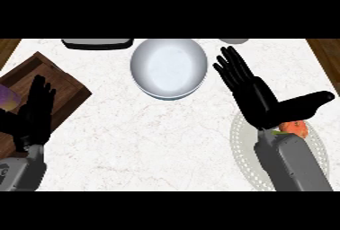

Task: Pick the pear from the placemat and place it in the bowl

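The pear (296, 128) shows as a bit of green beside an orange-red fruit, lying on the white lacy placemat (242, 139) at the lower right. My right hand (262, 101) hovers over it, open, fingers straight and pointing away, thumb spread to the right; the forearm hides much of the pear and mat. The white bowl (168, 67) stands at the top middle, left of the right hand's fingertips. At the left edge my left hand (34, 114) rests open, fingers up.
A dark wooden board (56, 85) lies at the left under the left hand, with a purple object (6, 98) at its edge. A dark tray (97, 43) and a grey round item (234, 41) sit along the far edge.
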`<state>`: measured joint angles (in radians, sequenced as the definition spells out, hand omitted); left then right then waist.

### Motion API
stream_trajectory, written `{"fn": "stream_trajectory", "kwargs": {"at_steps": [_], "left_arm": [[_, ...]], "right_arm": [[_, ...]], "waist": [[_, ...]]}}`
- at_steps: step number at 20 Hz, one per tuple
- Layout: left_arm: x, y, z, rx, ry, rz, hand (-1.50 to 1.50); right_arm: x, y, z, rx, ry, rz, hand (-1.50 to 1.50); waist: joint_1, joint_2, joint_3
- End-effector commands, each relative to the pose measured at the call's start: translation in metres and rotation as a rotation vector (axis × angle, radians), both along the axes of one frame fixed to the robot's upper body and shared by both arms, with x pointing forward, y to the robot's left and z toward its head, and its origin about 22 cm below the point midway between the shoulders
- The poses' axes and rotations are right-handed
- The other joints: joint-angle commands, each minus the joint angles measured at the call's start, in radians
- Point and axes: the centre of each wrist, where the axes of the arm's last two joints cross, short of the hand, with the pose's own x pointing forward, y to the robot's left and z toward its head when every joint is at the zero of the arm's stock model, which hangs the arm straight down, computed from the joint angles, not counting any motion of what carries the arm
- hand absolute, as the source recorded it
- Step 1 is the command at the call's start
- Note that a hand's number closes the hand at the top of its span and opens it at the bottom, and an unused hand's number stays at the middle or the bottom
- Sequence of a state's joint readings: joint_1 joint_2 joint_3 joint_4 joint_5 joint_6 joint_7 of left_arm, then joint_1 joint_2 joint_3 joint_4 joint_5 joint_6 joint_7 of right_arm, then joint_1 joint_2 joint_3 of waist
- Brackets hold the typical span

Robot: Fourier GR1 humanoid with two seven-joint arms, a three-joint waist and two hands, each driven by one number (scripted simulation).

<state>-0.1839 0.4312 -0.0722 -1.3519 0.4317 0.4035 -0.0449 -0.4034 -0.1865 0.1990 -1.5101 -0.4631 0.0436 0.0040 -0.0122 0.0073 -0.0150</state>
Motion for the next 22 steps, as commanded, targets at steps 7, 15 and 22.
{"fn": "stream_trajectory", "kwargs": {"at_steps": [7, 15, 22], "left_arm": [[0.016, 0.006, 0.045, 0.138, -0.166, -0.144, 0.00], [0.011, 0.010, 0.060, 0.137, -0.215, -0.174, 0.00], [0.010, 0.007, 0.063, 0.132, -0.213, -0.188, 0.00]], "right_arm": [[-0.002, -0.003, 0.058, -0.490, -0.151, 0.516, -1.50], [-0.054, -0.120, 0.021, -0.397, -0.085, 0.428, -1.50], [-0.023, -0.178, 0.111, -0.741, -0.162, 0.367, -1.50]], "waist": [[0.006, -0.045, 0.008], [-0.001, -0.010, 0.016], [0.020, -0.008, 0.015]]}}
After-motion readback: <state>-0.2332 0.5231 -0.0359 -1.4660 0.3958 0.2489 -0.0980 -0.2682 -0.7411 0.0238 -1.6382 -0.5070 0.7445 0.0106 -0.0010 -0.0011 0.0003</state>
